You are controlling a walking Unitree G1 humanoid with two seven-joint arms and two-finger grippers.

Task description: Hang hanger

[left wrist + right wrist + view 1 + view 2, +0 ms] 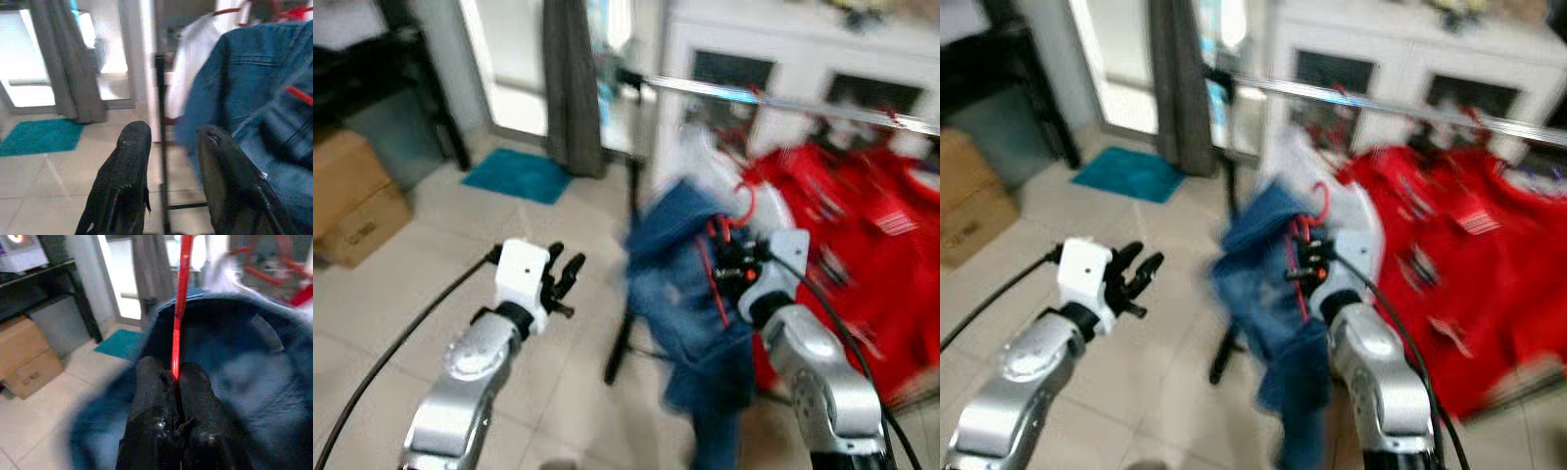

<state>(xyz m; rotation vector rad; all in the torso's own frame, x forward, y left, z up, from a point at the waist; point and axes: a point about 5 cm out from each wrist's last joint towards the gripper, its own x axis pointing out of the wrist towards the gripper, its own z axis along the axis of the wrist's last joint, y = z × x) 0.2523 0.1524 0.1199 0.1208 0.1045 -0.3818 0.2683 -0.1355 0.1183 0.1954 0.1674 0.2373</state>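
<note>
A red hanger [182, 298] carries a blue denim garment [690, 284]. My right gripper [171, 377] is shut on the hanger's thin red bar, holding it below the silver clothes rail [783, 101]. The hanger's red hook [745, 201] curls up just under that rail. My left gripper [564, 274] is raised to the left of the denim, open, with nothing between its fingers [128, 166]. In the left wrist view the denim garment [254, 93] lies just past the fingertips.
Red garments [862, 235] hang on the rail to the right, with a white one [690, 157] behind the denim. The rack's black post [631, 186] stands on the tiled floor. A grey curtain [570, 78], teal mat [519, 174] and cardboard boxes [352, 196] lie to the left.
</note>
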